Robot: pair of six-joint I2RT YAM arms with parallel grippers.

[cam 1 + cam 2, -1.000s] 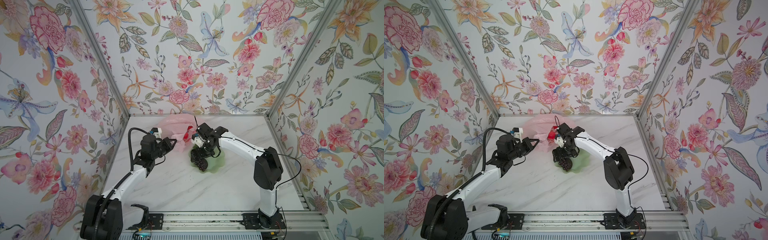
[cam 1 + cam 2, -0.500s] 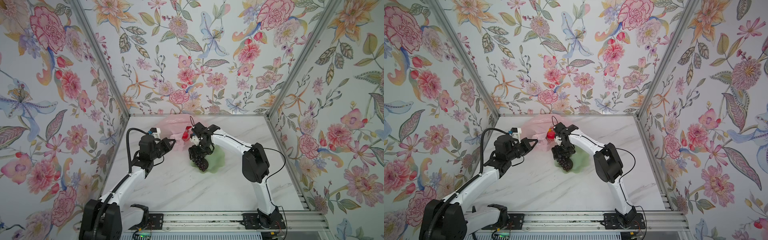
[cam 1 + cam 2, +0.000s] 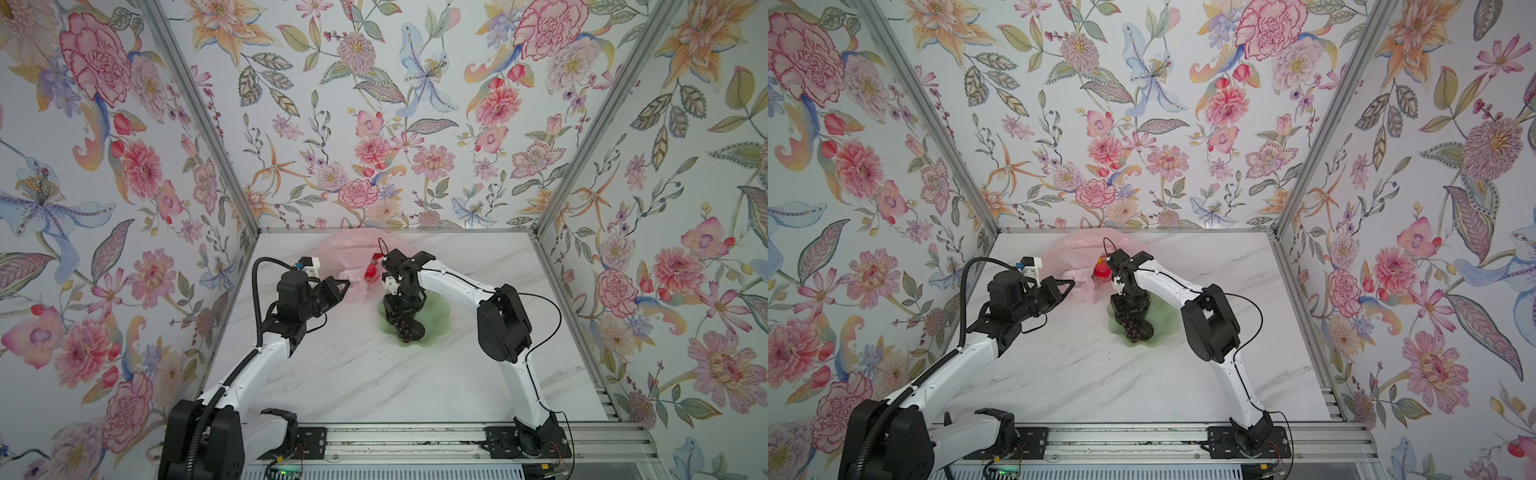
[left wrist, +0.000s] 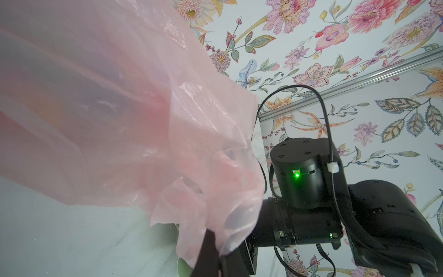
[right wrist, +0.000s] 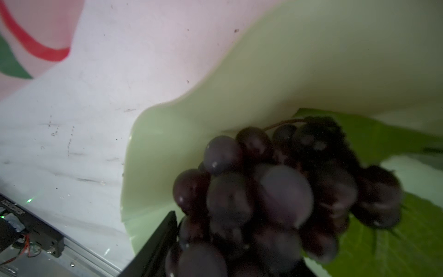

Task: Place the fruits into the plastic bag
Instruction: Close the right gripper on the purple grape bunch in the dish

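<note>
The pale pink plastic bag point(image 3: 353, 253) point(image 3: 1075, 253) lies at the back of the table, with a red fruit point(image 3: 371, 272) point(image 3: 1100, 271) showing at its mouth. My left gripper point(image 3: 343, 286) point(image 4: 217, 254) is shut on the bag's edge point(image 4: 215, 203) and holds it lifted. A dark purple grape bunch point(image 3: 409, 328) point(image 3: 1138, 330) point(image 5: 275, 191) with a green leaf lies in the pale green dish point(image 3: 440, 320) point(image 5: 311, 60). My right gripper point(image 3: 401, 311) point(image 3: 1129, 313) point(image 5: 230, 259) points down over the bunch. One black finger point(image 5: 158, 247) presses against the grapes; the other is hidden behind them.
The marble table point(image 3: 374, 382) is walled by floral panels on three sides, with a metal rail point(image 3: 415, 440) along the front. The dish sits just in front of and to the right of the bag's mouth.
My right gripper's jaws have narrowed onto the grape bunch, and the right arm's elbow has swung left. The left gripper still holds the bag's edge in about the same place.
</note>
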